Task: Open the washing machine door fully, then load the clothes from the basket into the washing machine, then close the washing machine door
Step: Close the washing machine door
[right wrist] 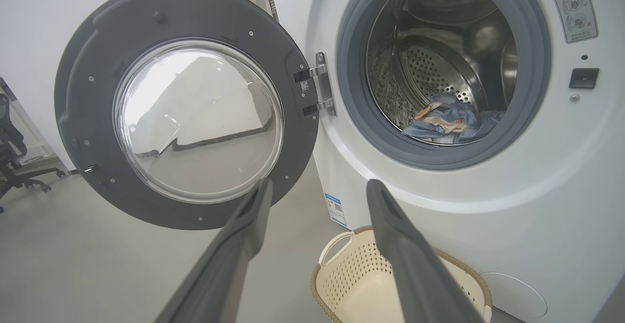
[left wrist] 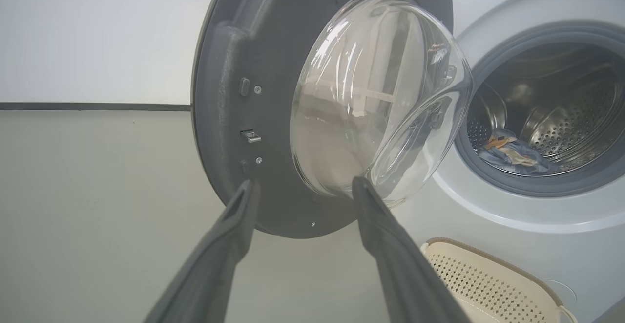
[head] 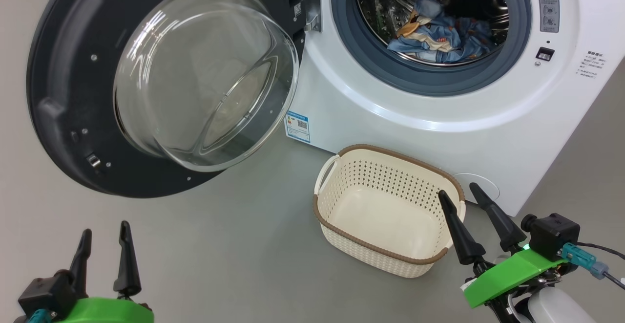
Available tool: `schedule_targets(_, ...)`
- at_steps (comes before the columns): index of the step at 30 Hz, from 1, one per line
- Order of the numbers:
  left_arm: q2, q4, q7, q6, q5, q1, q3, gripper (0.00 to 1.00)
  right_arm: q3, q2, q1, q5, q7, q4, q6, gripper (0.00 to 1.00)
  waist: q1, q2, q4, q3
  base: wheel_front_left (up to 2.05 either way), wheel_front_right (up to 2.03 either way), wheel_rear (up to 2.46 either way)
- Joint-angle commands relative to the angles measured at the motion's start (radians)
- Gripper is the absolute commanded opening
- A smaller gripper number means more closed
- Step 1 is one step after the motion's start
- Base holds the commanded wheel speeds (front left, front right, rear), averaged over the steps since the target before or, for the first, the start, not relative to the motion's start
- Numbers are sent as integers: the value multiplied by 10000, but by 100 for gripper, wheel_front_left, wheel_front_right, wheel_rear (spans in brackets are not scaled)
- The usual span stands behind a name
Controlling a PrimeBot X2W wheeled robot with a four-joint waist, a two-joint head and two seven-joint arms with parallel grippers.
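My left hand [head: 105, 228] and right hand [head: 458, 190] stand fully spread, holding nothing; the round, black-rimmed, glass-bowled washing machine door [head: 63, 69] hangs wide open ahead of my left hand; probably rigid, heavy, hinged; I judge: push its outer rim, not the slippery glass.

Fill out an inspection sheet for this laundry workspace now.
Surface: plain grey floor.
Job's things: washing machine door swung wide open; clothes lying in the drum of the washing machine; basket empty, on the floor in front of the machine.
Clutter: nothing seen.
End effectors: left end effector open, holding nothing; right end effector open, holding nothing, at the basket's near right corner in the head view.
Cables: dark cable with a teal plug at the right wrist.
Surroundings: white wall; office chair beyond the door.
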Motion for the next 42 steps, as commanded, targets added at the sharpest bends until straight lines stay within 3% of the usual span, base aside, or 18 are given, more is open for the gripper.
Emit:
schedule_targets(1,211,-316,-65,21,-34,-205,357,100,158,-133,-310,34,-80,-216,44,100,0,-1,1,10,0,0,0)
schedule_targets(5,317,-431,-65,-124,-132,-386,354,100,148,-173,-305,41,-80,-213,44,100,0,-1,-2,28,0,0,0)
schedule_targets(6,369,-480,-65,-165,-175,-460,369,71,140,-184,-305,41,-80,-216,44,100,0,-1,-4,28,0,0,0)
schedule_targets(8,479,-627,-64,-243,-293,-641,422,0,117,-195,-297,33,-80,-233,44,100,0,-1,-11,27,0,0,0)
schedule_targets(13,827,-1301,223,-409,-785,-1256,656,0,24,-209,-201,11,-80,-261,44,100,0,-1,-91,25,0,0,0)
schedule_targets(20,1623,-2902,1072,-596,-2302,-2806,1531,0,5,-336,-220,-42,-80,-307,44,100,0,-1,-482,228,0,0,0)
schedule_targets(25,2075,-3230,1786,-618,-3551,-3946,2260,0,98,-453,-362,-57,-80,-313,44,100,0,-1,-890,459,0,0,0)
schedule_targets(33,2591,-472,3130,-630,-7110,-5852,4345,0,278,-755,-623,-65,-80,-307,44,100,0,-1,-1687,809,0,0,0)
schedule_targets(42,3661,2752,3463,-511,-8368,-6476,5777,0,498,-1094,-806,-54,-80,-295,44,100,0,-1,-2319,1087,0,0,0)
